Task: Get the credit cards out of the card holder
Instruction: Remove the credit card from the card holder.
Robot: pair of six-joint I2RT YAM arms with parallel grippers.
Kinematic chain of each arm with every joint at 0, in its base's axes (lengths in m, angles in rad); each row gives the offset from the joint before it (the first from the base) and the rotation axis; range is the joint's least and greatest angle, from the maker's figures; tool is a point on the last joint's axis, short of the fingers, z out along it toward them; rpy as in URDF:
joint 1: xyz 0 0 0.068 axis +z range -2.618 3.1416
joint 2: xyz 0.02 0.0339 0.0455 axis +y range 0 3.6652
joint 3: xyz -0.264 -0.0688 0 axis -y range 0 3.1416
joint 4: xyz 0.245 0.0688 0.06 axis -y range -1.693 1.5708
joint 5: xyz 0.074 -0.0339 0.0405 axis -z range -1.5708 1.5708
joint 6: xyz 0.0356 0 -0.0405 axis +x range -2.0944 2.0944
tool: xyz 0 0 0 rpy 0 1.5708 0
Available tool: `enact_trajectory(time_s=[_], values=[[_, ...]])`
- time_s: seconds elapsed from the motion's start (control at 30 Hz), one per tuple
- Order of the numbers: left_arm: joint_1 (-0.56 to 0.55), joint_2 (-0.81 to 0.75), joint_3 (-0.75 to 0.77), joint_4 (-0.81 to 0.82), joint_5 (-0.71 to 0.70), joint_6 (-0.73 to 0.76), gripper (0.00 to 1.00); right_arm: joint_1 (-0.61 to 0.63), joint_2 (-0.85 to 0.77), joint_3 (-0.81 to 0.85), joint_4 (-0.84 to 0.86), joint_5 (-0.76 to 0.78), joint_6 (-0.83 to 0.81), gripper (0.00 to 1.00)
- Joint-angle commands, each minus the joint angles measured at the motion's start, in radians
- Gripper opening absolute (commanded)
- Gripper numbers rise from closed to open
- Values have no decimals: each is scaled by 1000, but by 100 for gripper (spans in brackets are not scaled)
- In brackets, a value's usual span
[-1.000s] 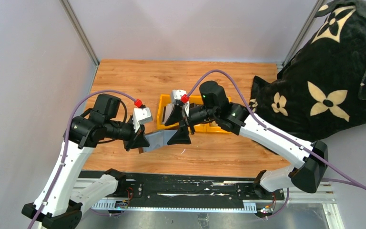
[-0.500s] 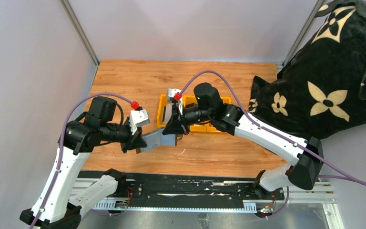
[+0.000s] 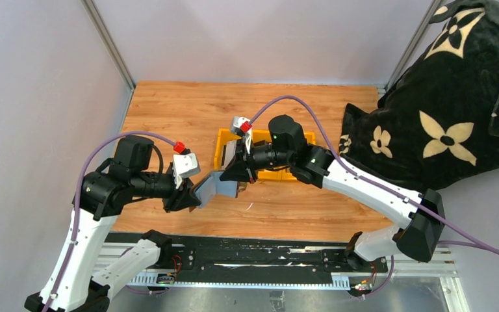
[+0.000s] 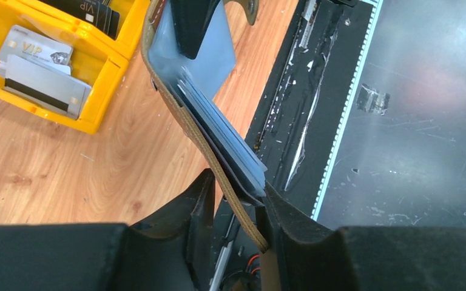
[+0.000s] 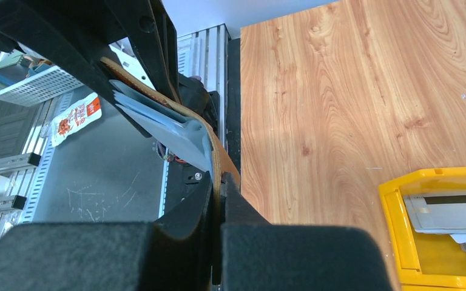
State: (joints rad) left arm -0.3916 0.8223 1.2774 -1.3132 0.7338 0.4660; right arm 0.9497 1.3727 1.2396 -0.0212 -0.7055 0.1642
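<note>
The card holder (image 3: 216, 187), brown outside and light blue inside, hangs open between both grippers above the table's near edge. My right gripper (image 3: 238, 183) is shut on its brown flap (image 5: 217, 159). My left gripper (image 4: 238, 185) stands open around the other end; the card holder (image 4: 215, 130) rests against one finger and is clear of the other. Light blue layers show in its slots; I cannot tell cards from pockets. Credit cards (image 4: 36, 60) lie in the yellow bin (image 4: 106, 85), among them a silvery VIP one and a black one (image 4: 94, 11).
The yellow bin (image 3: 219, 151) sits mid-table behind the right gripper. A black blanket with cream flowers (image 3: 442, 110) covers the right side. A black rail (image 3: 253, 257) runs along the near edge. Off the table lie a snack packet (image 5: 76, 118) and a white basket (image 5: 24, 85).
The right gripper came down left and shut on the card holder's flap. The left arm moved only slightly, and its jaws have loosened from their grip.
</note>
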Motion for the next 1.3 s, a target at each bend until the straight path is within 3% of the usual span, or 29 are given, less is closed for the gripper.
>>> enact_trajectory(time_s=[0.0, 0.13, 0.4, 0.7, 1.0, 1.17, 1.27], values=[[-10, 0, 24, 3, -1, 21, 30, 12, -40, -18, 54, -2, 19, 0], [-9, 14, 42, 3, -23, 8, 23, 17, -50, -26, 59, -24, 13, 0], [-9, 27, 48, 32, -91, -32, 20, 36, -52, -14, 55, -41, 11, 0], [-9, -11, 27, 122, -122, -114, 39, 65, -61, -23, 84, -96, -8, 0], [-9, -18, 11, 122, -21, -118, 40, 70, -56, -37, 205, -159, 61, 0], [-9, -28, 33, 123, -2, -128, 10, 57, -80, -60, 193, -139, 60, 7], [-10, -32, 40, 123, -4, -131, 0, 34, -103, -74, 174, -121, 58, 14]])
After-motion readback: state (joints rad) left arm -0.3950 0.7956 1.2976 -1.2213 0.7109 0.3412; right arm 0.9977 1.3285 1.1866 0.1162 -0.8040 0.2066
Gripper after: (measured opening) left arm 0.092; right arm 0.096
